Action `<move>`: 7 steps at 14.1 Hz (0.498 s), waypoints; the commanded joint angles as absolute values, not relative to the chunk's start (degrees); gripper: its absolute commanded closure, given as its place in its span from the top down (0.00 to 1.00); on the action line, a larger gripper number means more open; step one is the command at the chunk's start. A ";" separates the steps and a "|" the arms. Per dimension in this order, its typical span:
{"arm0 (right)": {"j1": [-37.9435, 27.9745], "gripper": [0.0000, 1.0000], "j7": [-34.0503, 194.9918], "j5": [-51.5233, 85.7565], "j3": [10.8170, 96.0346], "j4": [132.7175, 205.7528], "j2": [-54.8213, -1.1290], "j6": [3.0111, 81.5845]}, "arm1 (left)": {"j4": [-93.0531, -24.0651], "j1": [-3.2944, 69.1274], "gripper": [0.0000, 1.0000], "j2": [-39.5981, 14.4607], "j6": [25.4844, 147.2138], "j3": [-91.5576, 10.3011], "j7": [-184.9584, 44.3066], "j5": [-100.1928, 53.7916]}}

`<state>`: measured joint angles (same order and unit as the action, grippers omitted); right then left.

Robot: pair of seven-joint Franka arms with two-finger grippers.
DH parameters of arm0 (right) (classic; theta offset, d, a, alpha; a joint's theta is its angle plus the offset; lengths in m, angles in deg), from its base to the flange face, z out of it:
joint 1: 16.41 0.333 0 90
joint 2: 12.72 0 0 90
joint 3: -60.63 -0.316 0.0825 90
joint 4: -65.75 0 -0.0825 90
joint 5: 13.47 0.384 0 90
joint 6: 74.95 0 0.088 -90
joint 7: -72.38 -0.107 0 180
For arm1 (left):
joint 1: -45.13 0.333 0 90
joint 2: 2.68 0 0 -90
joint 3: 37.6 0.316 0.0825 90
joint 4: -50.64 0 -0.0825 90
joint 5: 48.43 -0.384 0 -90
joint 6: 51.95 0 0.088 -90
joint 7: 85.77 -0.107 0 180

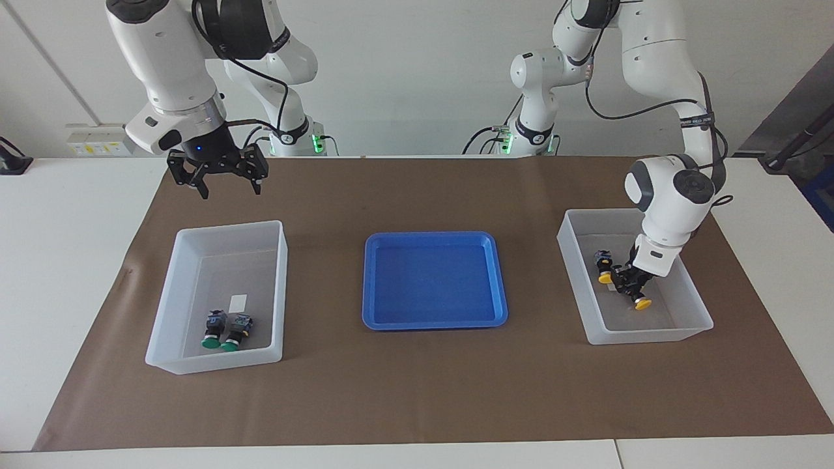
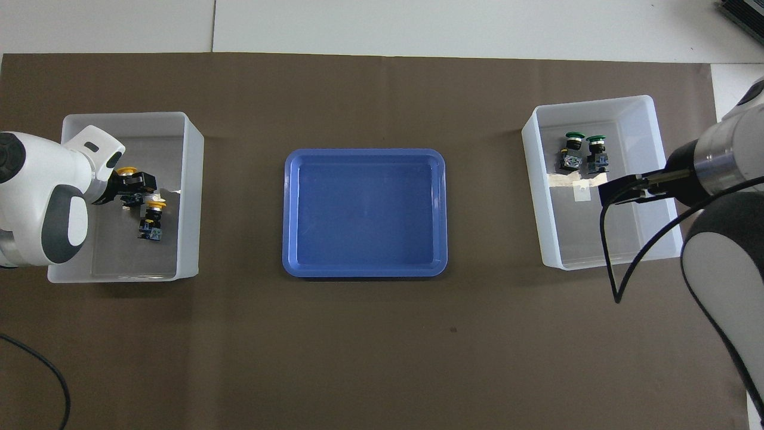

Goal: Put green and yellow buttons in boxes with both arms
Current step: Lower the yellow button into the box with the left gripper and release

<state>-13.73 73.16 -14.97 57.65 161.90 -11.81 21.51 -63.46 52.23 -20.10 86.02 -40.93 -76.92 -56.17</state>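
Observation:
Two translucent white boxes stand on the brown mat. The box [image 1: 651, 335] at the left arm's end holds two yellow buttons. My left gripper [image 1: 629, 285] is down inside it, opening at one tilted yellow button [image 1: 643, 303]; the other yellow button [image 1: 604, 266] lies beside it. The overhead view shows the same box [image 2: 188, 197], gripper [image 2: 132, 186] and yellow buttons [image 2: 152, 218]. The box [image 1: 221, 361] at the right arm's end holds two green buttons [image 1: 213, 329] [image 1: 236, 332] side by side, also in the overhead view [image 2: 573, 152]. My right gripper [image 1: 218, 176] is open and empty, raised over the mat.
A shallow blue tray [image 1: 434, 322] lies empty in the middle of the mat between the two boxes, also in the overhead view [image 2: 364, 272]. A small white label [image 1: 238, 302] lies in the box with the green buttons. The right arm's cable hangs over that box.

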 commanded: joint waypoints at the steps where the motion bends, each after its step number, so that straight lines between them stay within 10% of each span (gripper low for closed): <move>1: -14.48 1.00 74.14 -15.49 57.02 161.28 -11.58 20.85 | -59.16 51.99 1.00 -17.55 78.34 -41.20 -78.29 -57.39; 7: -14.48 1.00 73.09 -15.76 57.02 160.84 -11.67 20.32 | -54.49 51.64 1.00 -10.16 60.94 -45.24 -83.57 -56.77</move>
